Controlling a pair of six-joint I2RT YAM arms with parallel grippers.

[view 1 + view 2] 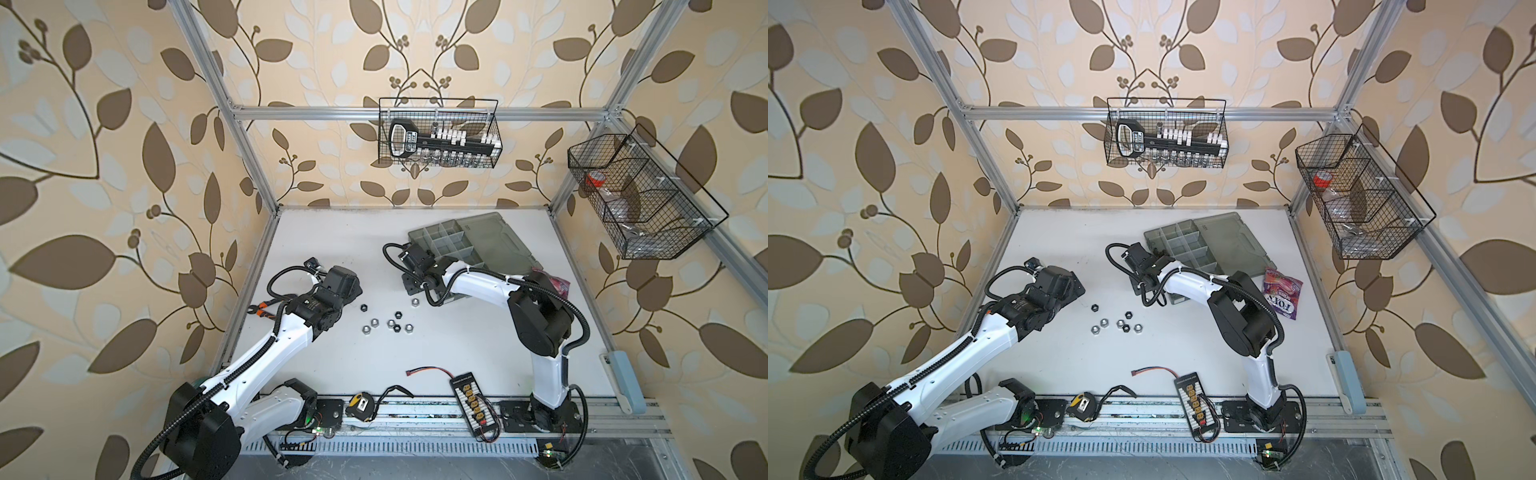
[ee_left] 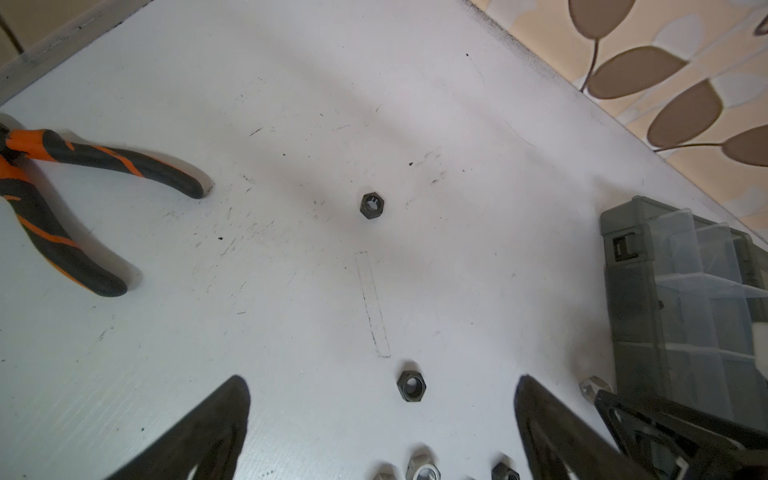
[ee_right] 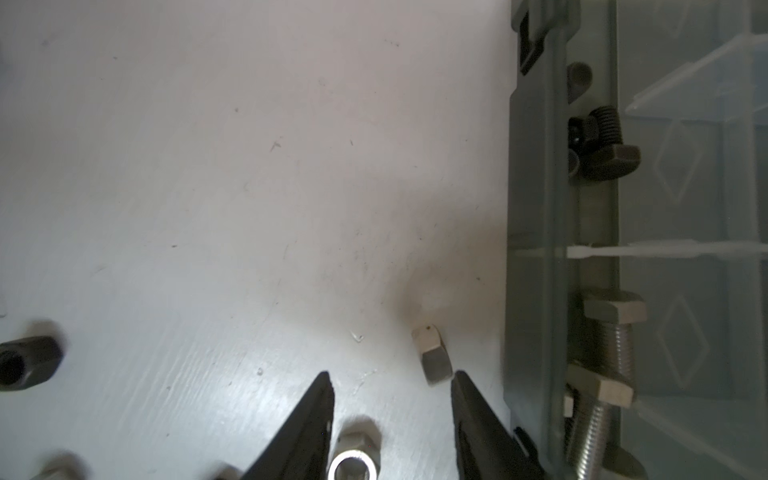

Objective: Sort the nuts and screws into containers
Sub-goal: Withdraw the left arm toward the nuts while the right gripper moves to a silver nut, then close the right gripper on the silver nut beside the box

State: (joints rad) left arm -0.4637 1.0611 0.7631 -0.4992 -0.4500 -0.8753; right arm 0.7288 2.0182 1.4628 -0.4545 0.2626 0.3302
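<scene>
The only words I can read are on the pink and purple candy bag (image 1: pixel 1282 296). It says FOX'S in big white letters. The bag lies on the white table (image 1: pixel 457 357) just beside the grey organizer case (image 1: pixel 498 245). The socket set (image 1: pixel 405 139) in the back wire basket (image 1: pixel 440 164) has a label too, but it is too small to read.

The case is open and its lid lies flat. From the right wrist you can look into it. One compartment (image 3: pixel 685 166) holds black bolts (image 3: pixel 611 156). The next compartment (image 3: pixel 698 332), past a thin divider, holds silver bolts (image 3: pixel 615 345). The side wire basket (image 1: pixel 665 232) holds something red (image 1: pixel 595 179) and some clear stuff I cannot make out.

The nuts (image 1: pixel 386 322), some black and some silver, lie loose on the table between the two arms. One silver nut (image 3: pixel 432 353) sits near the case wall, just beside a fingertip of the right gripper (image 3: pixel 390 373). That claw is partly open and holds nothing. Another silver nut (image 3: pixel 353 461) lies on the table between its fingers. The left gripper (image 2: pixel 381 377) is spread wide and holds nothing. A black nut (image 2: pixel 411 386) lies on the table between its fingers.
</scene>
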